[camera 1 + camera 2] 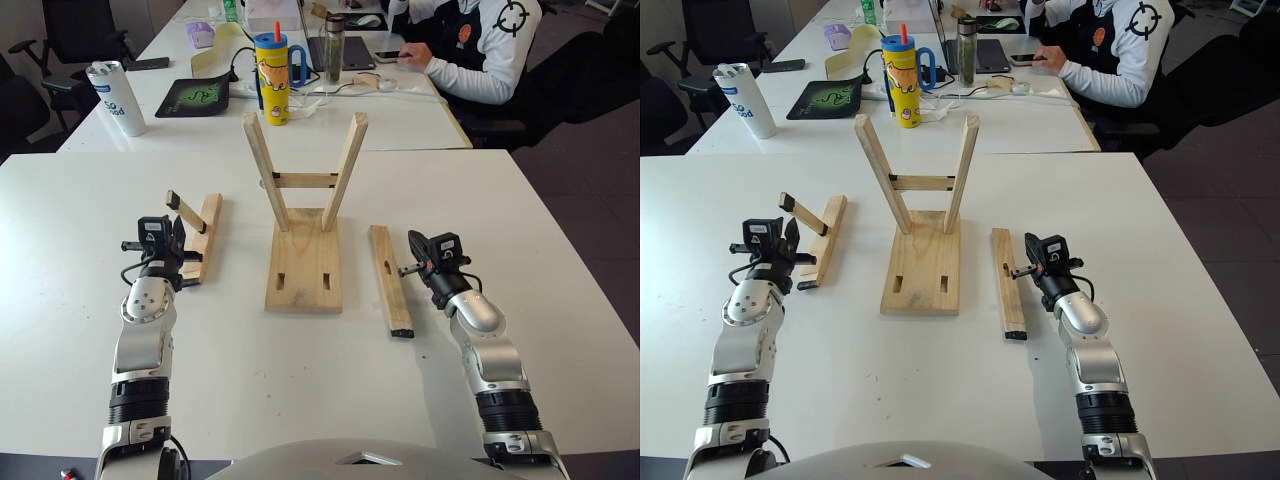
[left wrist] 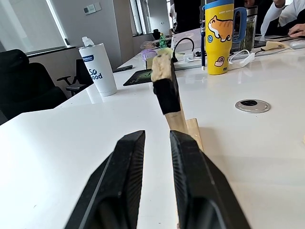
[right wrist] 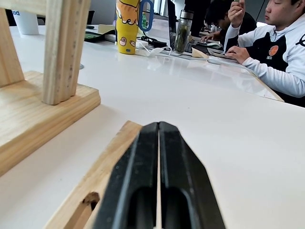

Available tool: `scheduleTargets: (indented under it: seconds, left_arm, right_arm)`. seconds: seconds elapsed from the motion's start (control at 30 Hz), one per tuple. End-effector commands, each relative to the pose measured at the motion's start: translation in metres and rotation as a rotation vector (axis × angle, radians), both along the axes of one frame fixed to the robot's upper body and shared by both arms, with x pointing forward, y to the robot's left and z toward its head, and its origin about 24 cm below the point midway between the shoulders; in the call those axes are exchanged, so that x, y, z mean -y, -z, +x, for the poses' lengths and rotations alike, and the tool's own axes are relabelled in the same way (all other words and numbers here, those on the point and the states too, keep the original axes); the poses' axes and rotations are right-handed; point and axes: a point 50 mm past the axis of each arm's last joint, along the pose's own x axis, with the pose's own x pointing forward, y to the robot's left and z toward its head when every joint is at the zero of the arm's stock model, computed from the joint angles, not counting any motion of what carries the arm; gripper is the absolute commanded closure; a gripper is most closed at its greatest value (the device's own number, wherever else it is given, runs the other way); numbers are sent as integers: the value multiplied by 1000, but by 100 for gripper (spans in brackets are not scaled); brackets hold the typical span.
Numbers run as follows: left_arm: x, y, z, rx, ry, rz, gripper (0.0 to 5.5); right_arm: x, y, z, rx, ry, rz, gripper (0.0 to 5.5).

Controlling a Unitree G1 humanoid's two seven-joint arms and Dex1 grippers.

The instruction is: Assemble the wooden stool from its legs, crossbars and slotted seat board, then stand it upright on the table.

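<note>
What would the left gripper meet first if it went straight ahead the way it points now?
Most likely the short crossbar sticking up from the loose leg, just ahead of the open left gripper and roughly on its line.

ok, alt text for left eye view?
Slotted seat board lies flat on the table, two crossbar-joined legs standing at its far end. A loose leg lies by the right claw, a stubbed leg by the left claw.

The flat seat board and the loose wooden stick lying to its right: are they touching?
Apart. The left eye view shows a strip of bare white table between the seat board and the loose stick along their whole length.
</note>
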Motion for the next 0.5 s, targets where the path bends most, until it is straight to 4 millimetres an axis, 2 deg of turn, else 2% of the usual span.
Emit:
scheduleTargets:
  seconds: [0.03,0.23,0.33,0.5]
  left_arm:
    - [0,-6,5,22,3,14,455]
    - [3,-6,7,16,23,-7,455]
    - [4,-6,7,8,27,-2,418]
    - [2,-4,6,-5,17,1,418]
  right_arm:
    - [-2,-4,4,9,-17,-11,550]
    - [-3,-5,5,8,-26,-13,550]
    - [-3,-5,6,8,-29,-13,550]
    - [-4,-5,6,8,-33,-13,550]
